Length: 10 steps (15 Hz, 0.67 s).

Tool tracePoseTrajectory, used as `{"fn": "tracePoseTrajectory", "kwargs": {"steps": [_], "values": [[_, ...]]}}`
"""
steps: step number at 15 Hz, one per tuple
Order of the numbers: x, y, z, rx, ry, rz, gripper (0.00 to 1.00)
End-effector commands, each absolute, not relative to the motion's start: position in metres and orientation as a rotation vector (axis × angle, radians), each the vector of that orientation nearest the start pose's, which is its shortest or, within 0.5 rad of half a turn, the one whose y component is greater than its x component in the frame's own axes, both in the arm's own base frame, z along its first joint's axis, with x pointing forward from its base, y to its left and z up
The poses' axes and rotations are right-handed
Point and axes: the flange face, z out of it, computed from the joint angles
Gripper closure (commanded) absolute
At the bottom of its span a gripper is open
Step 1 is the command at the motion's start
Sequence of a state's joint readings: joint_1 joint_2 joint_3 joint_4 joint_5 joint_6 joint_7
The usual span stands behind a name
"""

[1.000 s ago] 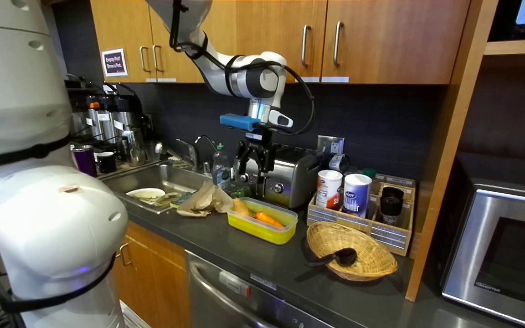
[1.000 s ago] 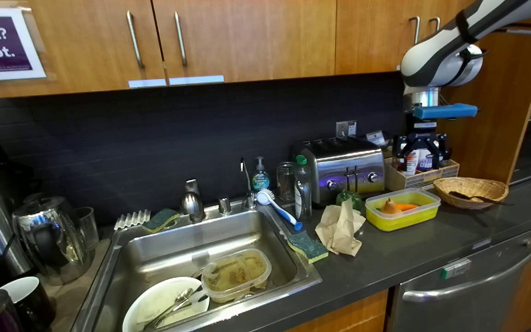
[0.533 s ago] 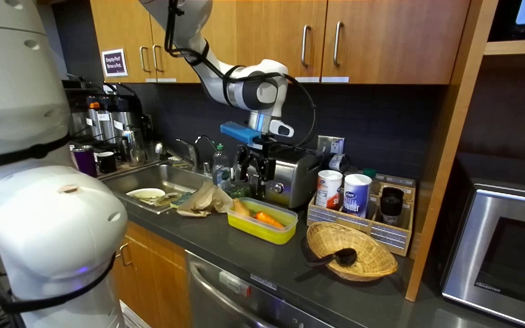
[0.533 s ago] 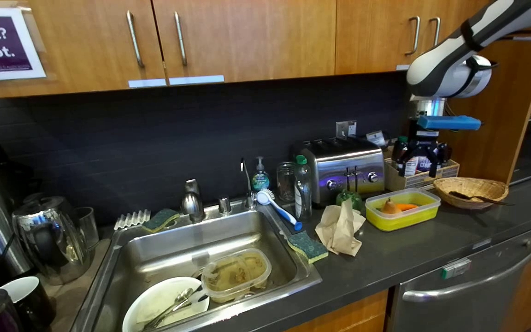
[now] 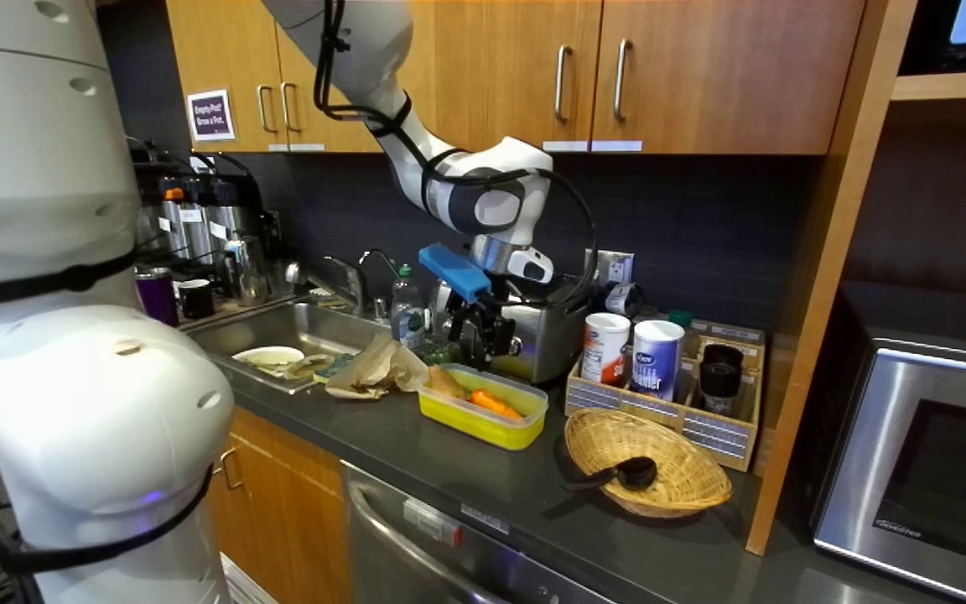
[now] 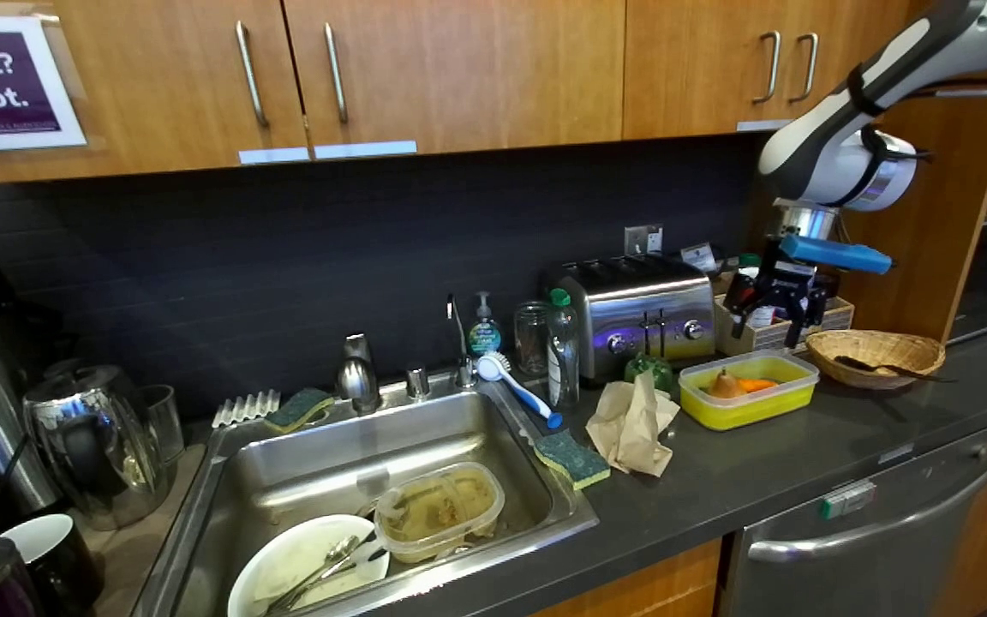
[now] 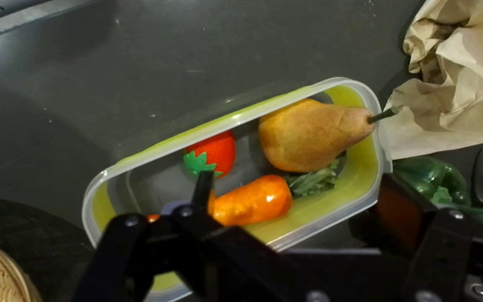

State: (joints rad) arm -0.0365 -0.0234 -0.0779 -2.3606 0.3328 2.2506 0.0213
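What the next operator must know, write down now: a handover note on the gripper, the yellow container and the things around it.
Gripper: open, holding nothing, low over or just beside the yellow container; exactly which is hard to tell.
In the container: a pear, a carrot and a red fruit with green leaves.
Around it: a green pepper outside, near the toaster; a wicker basket with a black spoon in it, handle over the rim.
Done: jaws spread, arm positioned at the container.
Left: any grasp; nothing sits between the jaws.
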Motion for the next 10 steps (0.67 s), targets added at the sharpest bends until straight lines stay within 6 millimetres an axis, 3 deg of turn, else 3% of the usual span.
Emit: {"fn": "tracePoseTrajectory", "kwargs": {"steps": [1,6,10], "values": [[0.497,-0.066,0.317,-2.802,0.542,0.068,0.0],[0.509,-0.093,0.302,-2.796,0.583,0.045,0.0],[0.525,-0.101,0.297,-2.798,0.582,0.021,0.0]]}}
